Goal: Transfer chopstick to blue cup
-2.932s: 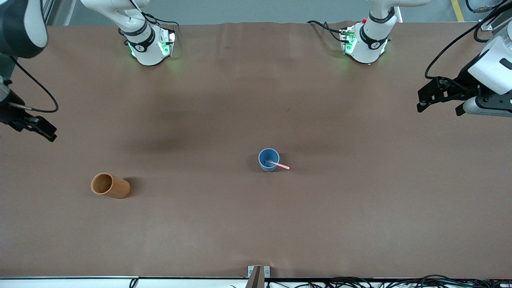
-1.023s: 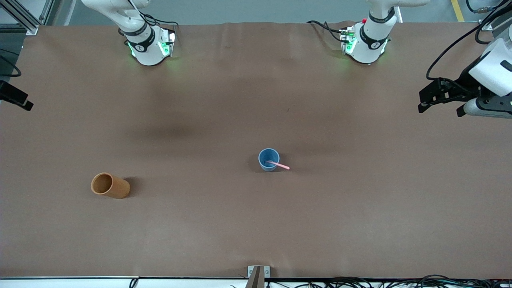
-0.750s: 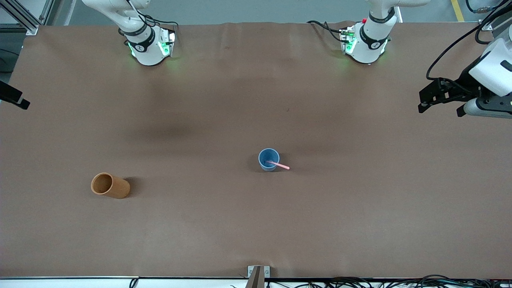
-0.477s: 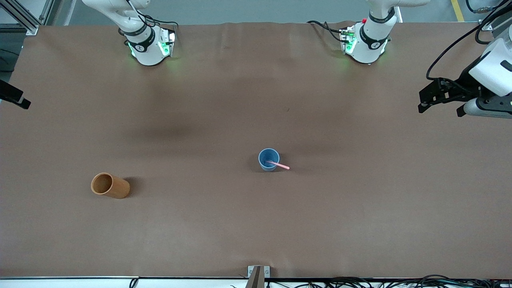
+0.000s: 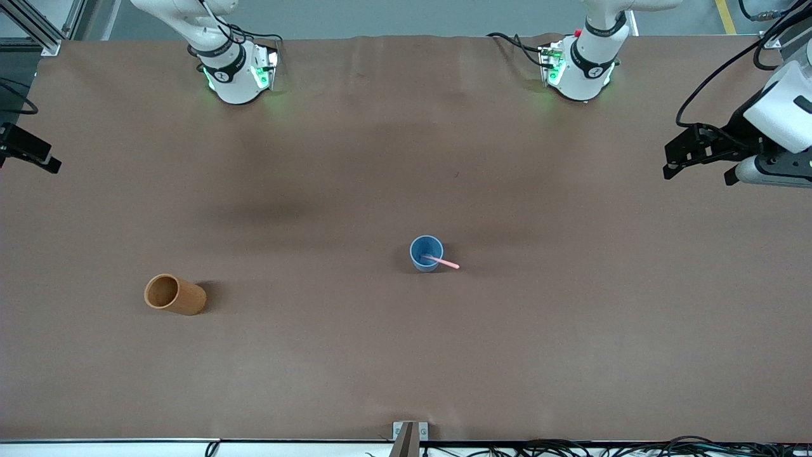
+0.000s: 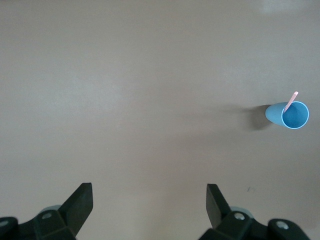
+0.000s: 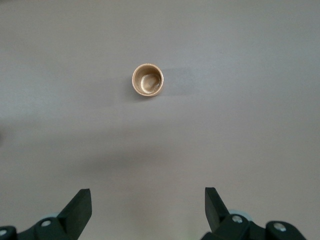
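The blue cup (image 5: 425, 253) stands upright near the table's middle. The pink chopstick (image 5: 444, 261) sits in it, its lower end inside and its upper end leaning out over the rim toward the left arm's end. The left wrist view shows the blue cup (image 6: 290, 115) and the chopstick (image 6: 290, 101) far off from my left gripper (image 6: 149, 207), which is open and empty. In the front view the left gripper (image 5: 671, 158) hovers over the left arm's end of the table. My right gripper (image 7: 148, 207) is open and empty; the right gripper (image 5: 44, 162) hangs at the right arm's end.
An orange-brown cup (image 5: 174, 294) stands upright toward the right arm's end, nearer to the front camera than the blue cup; the right wrist view looks down into the orange-brown cup (image 7: 148, 80). A brown mat (image 5: 406, 355) covers the table.
The right arm has pulled back toward its end of the table and shifted only slightly in the last second. The left gripper, both cups and the chopstick stay put.
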Controlling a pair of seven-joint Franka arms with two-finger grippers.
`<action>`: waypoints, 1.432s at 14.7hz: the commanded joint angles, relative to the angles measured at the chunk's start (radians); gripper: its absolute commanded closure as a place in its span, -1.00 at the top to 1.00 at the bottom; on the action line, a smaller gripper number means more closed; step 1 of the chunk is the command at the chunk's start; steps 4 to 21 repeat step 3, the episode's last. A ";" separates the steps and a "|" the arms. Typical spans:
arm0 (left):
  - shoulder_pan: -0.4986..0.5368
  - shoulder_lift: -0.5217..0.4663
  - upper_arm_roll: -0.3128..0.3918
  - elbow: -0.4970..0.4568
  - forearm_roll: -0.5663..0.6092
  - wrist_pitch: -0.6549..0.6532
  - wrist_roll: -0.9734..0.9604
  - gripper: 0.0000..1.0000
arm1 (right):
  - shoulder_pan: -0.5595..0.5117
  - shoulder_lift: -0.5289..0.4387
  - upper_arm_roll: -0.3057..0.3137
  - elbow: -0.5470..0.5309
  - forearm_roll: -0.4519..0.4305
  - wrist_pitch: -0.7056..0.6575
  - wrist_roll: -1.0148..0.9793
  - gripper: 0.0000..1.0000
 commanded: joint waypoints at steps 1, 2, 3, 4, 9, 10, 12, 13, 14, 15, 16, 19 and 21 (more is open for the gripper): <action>0.003 -0.007 0.003 -0.004 -0.015 -0.009 0.014 1.00 | -0.022 -0.014 0.022 -0.012 -0.038 0.004 -0.013 1.00; 0.003 -0.007 0.003 -0.004 -0.015 -0.009 0.014 1.00 | -0.016 -0.014 0.023 -0.012 -0.058 0.003 -0.013 1.00; 0.003 -0.007 0.003 -0.004 -0.017 -0.009 0.014 1.00 | -0.011 -0.015 0.025 -0.012 -0.060 -0.003 -0.011 1.00; 0.003 -0.007 0.003 -0.004 -0.017 -0.009 0.014 1.00 | -0.011 -0.015 0.025 -0.012 -0.060 -0.003 -0.011 1.00; 0.003 -0.007 0.003 -0.004 -0.017 -0.009 0.014 1.00 | -0.011 -0.015 0.025 -0.012 -0.060 -0.003 -0.011 1.00; 0.003 -0.007 0.003 -0.004 -0.017 -0.009 0.014 1.00 | -0.011 -0.015 0.025 -0.012 -0.060 -0.003 -0.011 1.00; 0.003 -0.007 0.003 -0.004 -0.017 -0.009 0.014 1.00 | -0.011 -0.015 0.025 -0.012 -0.060 -0.003 -0.011 1.00; 0.003 -0.007 0.003 -0.004 -0.017 -0.009 0.014 1.00 | -0.011 -0.015 0.025 -0.012 -0.060 -0.003 -0.011 1.00; 0.003 -0.007 0.003 -0.004 -0.017 -0.009 0.014 1.00 | -0.011 -0.015 0.025 -0.012 -0.060 -0.003 -0.011 1.00; 0.003 -0.007 0.003 -0.004 -0.017 -0.009 0.014 1.00 | -0.011 -0.015 0.025 -0.012 -0.060 -0.003 -0.011 1.00; 0.003 -0.007 0.003 -0.004 -0.017 -0.009 0.014 1.00 | -0.011 -0.015 0.025 -0.012 -0.060 -0.003 -0.011 1.00; 0.003 -0.007 0.003 -0.004 -0.017 -0.009 0.014 1.00 | -0.011 -0.015 0.025 -0.012 -0.060 -0.003 -0.011 1.00; 0.003 -0.007 0.003 -0.004 -0.017 -0.009 0.014 1.00 | -0.011 -0.015 0.025 -0.012 -0.060 -0.003 -0.011 1.00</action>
